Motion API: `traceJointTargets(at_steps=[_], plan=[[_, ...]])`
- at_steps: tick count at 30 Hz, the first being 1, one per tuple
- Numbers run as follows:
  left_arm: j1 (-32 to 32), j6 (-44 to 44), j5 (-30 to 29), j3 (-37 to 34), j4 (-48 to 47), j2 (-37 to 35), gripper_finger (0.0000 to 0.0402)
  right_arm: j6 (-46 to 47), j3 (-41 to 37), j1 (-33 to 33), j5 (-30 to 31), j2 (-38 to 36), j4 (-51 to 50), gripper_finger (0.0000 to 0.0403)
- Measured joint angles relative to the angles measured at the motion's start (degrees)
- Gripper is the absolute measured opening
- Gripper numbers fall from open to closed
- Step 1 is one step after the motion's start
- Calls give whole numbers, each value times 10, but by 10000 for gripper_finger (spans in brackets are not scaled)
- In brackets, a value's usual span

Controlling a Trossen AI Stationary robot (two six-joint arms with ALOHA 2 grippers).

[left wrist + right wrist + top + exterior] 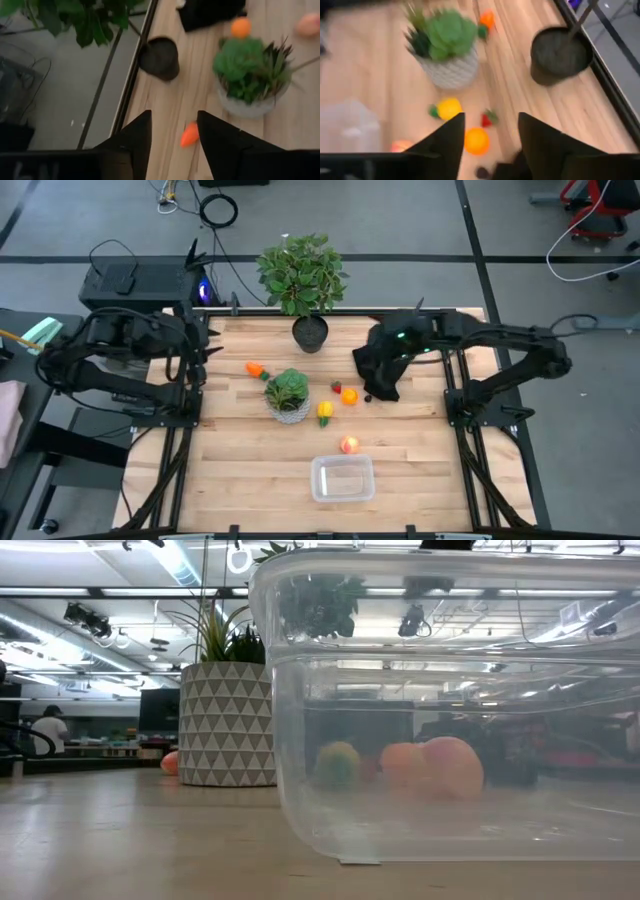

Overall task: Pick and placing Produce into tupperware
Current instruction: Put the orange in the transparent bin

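Observation:
The clear tupperware (342, 478) sits near the table's near edge and fills the low view (450, 710). A peach-coloured piece (349, 444) lies just beyond it. The yellow piece (325, 410), orange ball (349, 395) and red strawberry (337, 387) lie right of the white-potted succulent (288, 395); the carrot (256, 369) lies to its left. My left gripper (174, 117) is open above the table's left part, with the carrot (189, 135) showing beside one finger. My right gripper (491, 117) is open above the black cloth (385, 388), and the orange ball (476, 141) shows between its fingers.
A black pot with a tall green plant (310, 332) stands at the far edge. The black cloth lies crumpled under the right gripper. Bare wood lies left and right of the tupperware. A person (45, 730) shows far off in the room behind.

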Motion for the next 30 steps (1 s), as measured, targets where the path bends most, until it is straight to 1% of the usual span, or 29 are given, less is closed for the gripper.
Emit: traceJointTargets(at_steps=[3, 6, 10, 16, 21, 30], plan=[[0, -1, -5, 0, -23, 4, 178, -23, 0, -1, 8, 38, -45, 237], [0, -8, -5, 0, -24, 7, 184, -50, 0, -1, 8, 72, -98, 253], [0, 1, -15, 0, -24, 13, 189, -102, 0, -1, 3, 121, -135, 260], [0, -1, -18, 0, -24, 22, 190, -136, 0, -1, -36, 173, -120, 259], [0, -6, -18, 0, -21, 27, 194, -132, 0, 2, -65, 209, -93, 257], [0, -42, -18, 0, -21, 29, 192, -46, -1, 3, -60, 266, -54, 263]])
